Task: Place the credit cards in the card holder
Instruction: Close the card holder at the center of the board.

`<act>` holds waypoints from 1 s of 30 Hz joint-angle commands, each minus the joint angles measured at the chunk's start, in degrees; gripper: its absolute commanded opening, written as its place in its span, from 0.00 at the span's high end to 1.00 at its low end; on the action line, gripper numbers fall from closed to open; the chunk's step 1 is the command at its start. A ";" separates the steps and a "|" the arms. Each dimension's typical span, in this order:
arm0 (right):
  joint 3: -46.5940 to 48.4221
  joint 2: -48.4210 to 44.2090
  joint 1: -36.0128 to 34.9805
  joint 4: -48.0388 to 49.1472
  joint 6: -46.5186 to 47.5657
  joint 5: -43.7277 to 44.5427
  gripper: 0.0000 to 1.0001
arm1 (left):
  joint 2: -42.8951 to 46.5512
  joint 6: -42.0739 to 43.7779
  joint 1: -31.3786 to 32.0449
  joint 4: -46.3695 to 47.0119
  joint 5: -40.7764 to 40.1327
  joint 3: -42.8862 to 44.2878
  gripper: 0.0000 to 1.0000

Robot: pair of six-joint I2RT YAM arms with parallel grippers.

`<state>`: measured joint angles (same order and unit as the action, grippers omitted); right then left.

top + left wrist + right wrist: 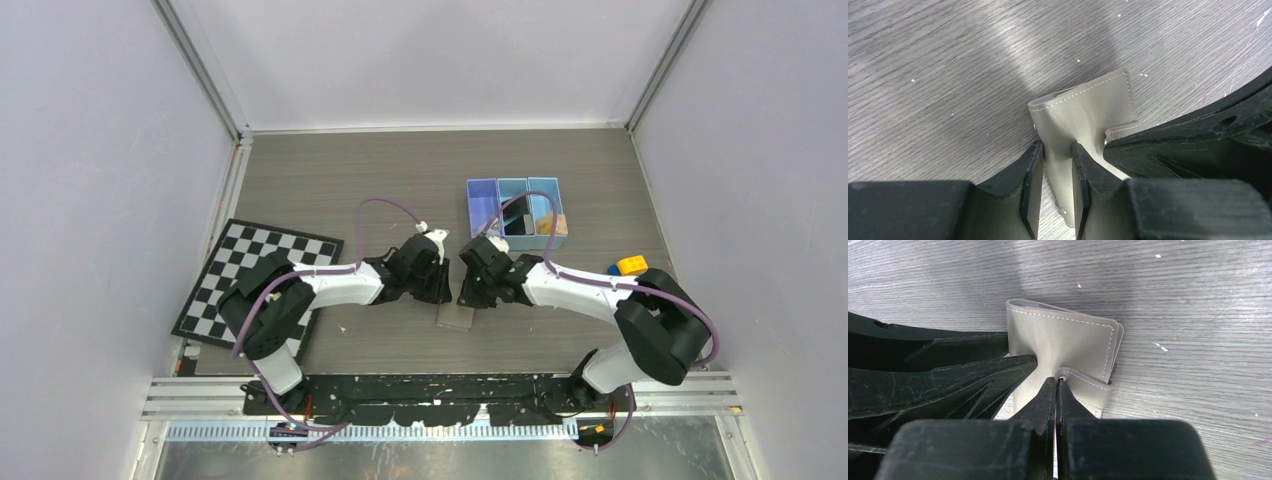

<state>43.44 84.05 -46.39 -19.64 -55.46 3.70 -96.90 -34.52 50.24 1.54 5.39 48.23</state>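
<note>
Left gripper (1055, 189): clamped on closed card holder (1083, 107), on table (948, 75) between arms. Right gripper (1055, 400): pinched on snap tab (1089, 387). Step, likely: opening. Next: peel tab free, body held steady.

no readable text, labels, brands, numbers or signs anywhere in these views

One card holder (1063, 340), one tray (482, 210), one chessboard (215, 290).
</note>
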 commanded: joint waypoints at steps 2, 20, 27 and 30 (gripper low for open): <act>0.63 -2.05 -0.37 -5.50 2.20 -0.18 1.00 | -0.36 0.34 0.48 -6.73 -2.02 -1.16 0.74; -0.06 -8.26 -0.18 -3.00 5.41 -2.91 1.00 | 7.30 -3.13 0.48 -3.50 2.20 -3.82 0.53; -0.92 -7.87 -0.19 -2.47 7.21 -2.91 0.99 | 4.34 -4.29 0.47 -1.82 3.83 -4.87 0.54; -0.65 -6.73 -0.19 -2.33 8.09 -5.44 1.00 | 3.59 -4.20 0.47 -1.80 3.14 -4.74 0.61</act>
<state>42.52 76.47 -46.39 -24.08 -49.39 0.56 -91.79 -38.28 50.50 -1.67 7.90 44.27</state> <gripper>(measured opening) 0.017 0.426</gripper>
